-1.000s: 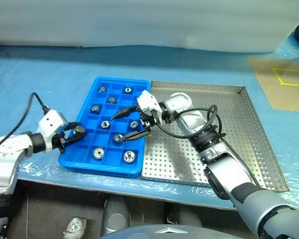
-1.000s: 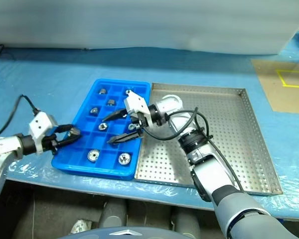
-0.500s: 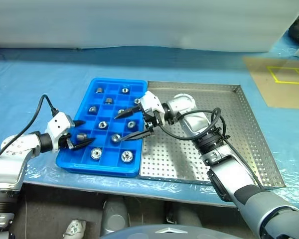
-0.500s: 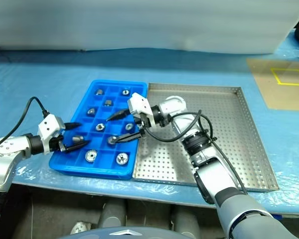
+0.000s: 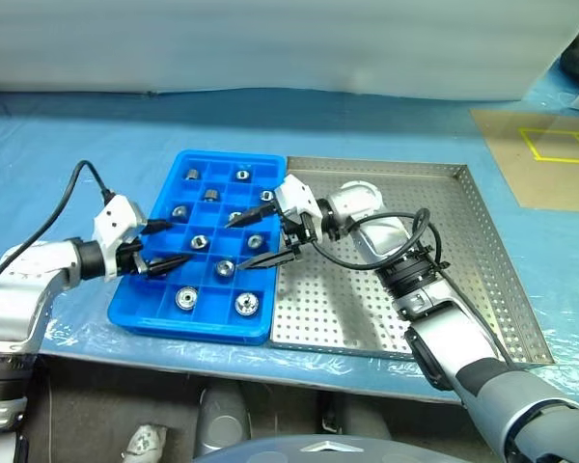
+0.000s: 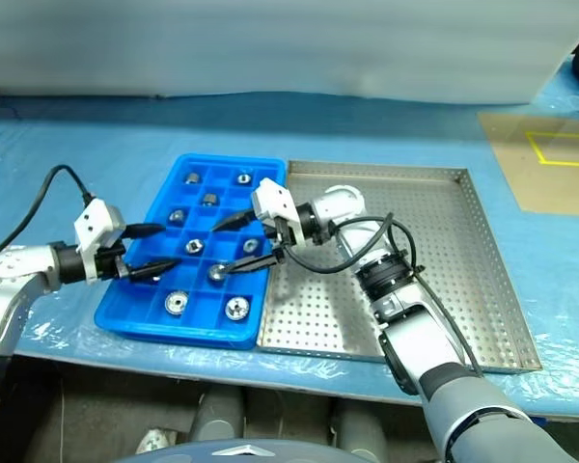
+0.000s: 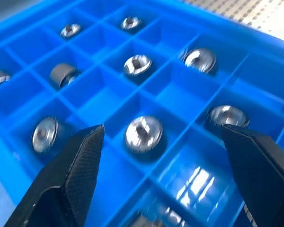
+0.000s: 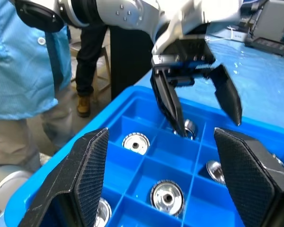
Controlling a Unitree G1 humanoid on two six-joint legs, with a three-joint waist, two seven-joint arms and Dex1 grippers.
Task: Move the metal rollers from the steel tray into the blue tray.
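Rollers (image 5: 220, 267) sit singly in compartments of the blue tray (image 5: 135, 312), which lies touching the left rim of the steel tray (image 5: 482, 251) on the tabletop (image 5: 96, 145). Left end effector (image 5: 166, 243) and right end effector (image 5: 251, 241) hover over the blue tray, fingers apart, holding nothing.

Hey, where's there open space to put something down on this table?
The steel tray floor is bare right of the right gripper. Blue sheet beyond both trays is free. Crowded: the blue tray, rollers in many compartments, left gripper over it.
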